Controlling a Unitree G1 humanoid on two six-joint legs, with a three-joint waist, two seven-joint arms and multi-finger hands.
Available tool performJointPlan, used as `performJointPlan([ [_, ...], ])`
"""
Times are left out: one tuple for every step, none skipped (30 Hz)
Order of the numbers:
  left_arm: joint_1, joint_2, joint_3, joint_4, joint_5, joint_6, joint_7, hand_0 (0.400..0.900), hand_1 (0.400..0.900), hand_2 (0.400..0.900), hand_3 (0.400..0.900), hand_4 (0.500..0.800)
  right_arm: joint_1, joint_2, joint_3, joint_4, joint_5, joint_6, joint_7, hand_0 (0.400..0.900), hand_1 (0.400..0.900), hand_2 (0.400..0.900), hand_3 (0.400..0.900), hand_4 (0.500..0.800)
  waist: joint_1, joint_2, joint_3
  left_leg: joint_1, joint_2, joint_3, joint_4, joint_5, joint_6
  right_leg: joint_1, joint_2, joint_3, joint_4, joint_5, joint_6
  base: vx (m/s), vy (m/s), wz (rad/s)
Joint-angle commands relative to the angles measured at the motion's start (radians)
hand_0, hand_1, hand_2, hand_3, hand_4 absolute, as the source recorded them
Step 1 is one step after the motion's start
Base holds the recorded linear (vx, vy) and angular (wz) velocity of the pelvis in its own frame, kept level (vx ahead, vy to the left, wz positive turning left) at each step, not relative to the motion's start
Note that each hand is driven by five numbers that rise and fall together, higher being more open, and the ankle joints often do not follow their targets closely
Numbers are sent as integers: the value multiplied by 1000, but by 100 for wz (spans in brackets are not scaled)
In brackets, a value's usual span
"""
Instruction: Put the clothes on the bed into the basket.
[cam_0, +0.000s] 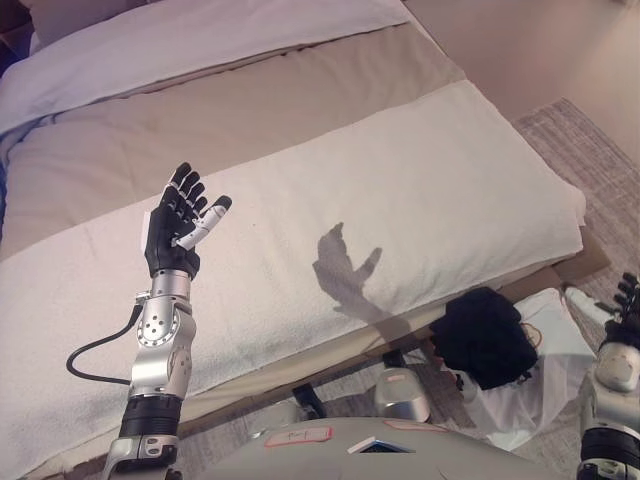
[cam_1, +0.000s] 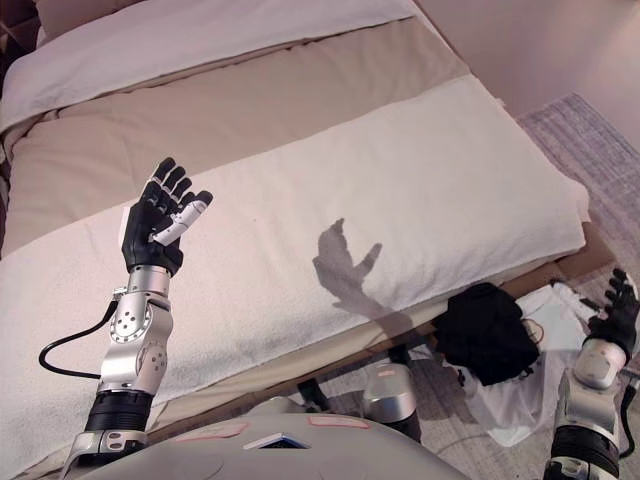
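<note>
A black garment (cam_0: 485, 338) lies bunched in the white basket (cam_0: 545, 385) on the floor by the bed's near edge, at the lower right. The bed (cam_0: 420, 190) carries a white cover and shows no loose clothes. My left hand (cam_0: 180, 222) is raised above the bed's left part, fingers straight and spread, holding nothing. My right hand (cam_1: 615, 315) is moving at the right edge, just right of the basket, fingers relaxed and empty.
A beige blanket band (cam_0: 250, 100) and a white sheet (cam_0: 180, 40) cover the far part of the bed. A grey patterned rug (cam_0: 590, 150) lies on the floor to the right of the bed.
</note>
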Motion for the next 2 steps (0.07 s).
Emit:
performJointPlan([
  [-93,50,77,-73,80,-83,24,900,900,900,900,800,-152,-15,12,-125,-23,-127,6,900,900,900,900,800,33,-43,-38,12,35,-28,59,-90,1,59,6,-31,7,-30,21,-17,-4,8],
  [-86,55,75,-73,95,-77,23,900,900,900,900,800,-165,-7,34,-150,-16,-133,20,900,900,900,900,800,41,-46,-39,16,39,-30,60,-94,0,64,8,-36,8,-34,22,-12,-3,6],
])
